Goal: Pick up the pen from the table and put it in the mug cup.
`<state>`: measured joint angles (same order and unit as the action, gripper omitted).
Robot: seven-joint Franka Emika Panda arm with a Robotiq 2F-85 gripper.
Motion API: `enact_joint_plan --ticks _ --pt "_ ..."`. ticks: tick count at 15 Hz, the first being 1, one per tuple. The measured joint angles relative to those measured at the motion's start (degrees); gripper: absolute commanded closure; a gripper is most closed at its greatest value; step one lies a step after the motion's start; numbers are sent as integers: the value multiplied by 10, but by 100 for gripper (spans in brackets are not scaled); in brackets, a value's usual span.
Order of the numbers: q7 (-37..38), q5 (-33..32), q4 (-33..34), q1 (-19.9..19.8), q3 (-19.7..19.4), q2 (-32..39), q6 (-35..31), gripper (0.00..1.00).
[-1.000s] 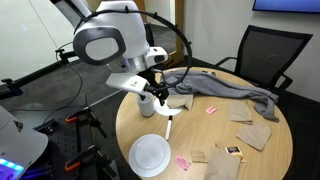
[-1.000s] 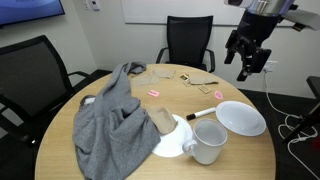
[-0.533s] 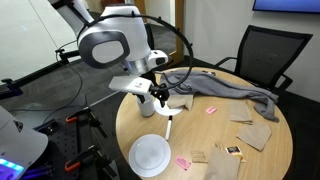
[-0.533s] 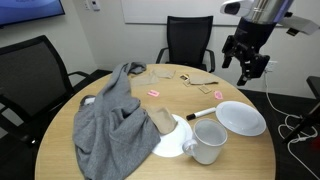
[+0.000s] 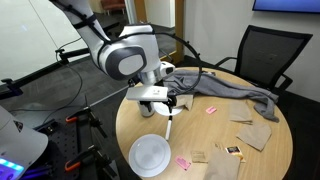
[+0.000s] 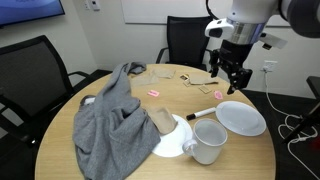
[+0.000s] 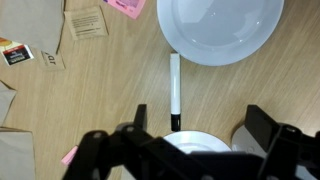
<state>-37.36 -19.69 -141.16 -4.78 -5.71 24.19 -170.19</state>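
Observation:
The pen (image 7: 174, 88), a thin white stick with a dark end, lies on the light wood table (image 7: 100, 100) between a low white dish (image 7: 220, 25) and a flat white plate (image 7: 195, 142). It also shows in both exterior views (image 5: 168, 127) (image 6: 205, 113). The white mug (image 6: 208, 142) stands by the flat plate; in the wrist view its edge (image 7: 242, 135) shows at the lower right. My gripper (image 7: 203, 125) is open and empty, hovering above the table over the pen's dark end and the plate; it shows in both exterior views (image 6: 232, 80) (image 5: 165, 100).
A grey cloth (image 6: 112, 125) is heaped over one side of the table. Tan paper sachets (image 7: 85, 22) and pink packets (image 7: 125, 6) lie scattered. Black office chairs (image 6: 188, 45) stand round the table. The low white dish (image 6: 240, 117) sits near the table's edge.
The arm has come down towards the table. The gripper now hangs lower, over the pen and plate. The pen, the mug and the dishes have not moved.

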Motion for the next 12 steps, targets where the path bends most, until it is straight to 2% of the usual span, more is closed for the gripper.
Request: enact_joint_plan --ticks 12 --pt "-5 -21 116 -10 16 171 -17 0"
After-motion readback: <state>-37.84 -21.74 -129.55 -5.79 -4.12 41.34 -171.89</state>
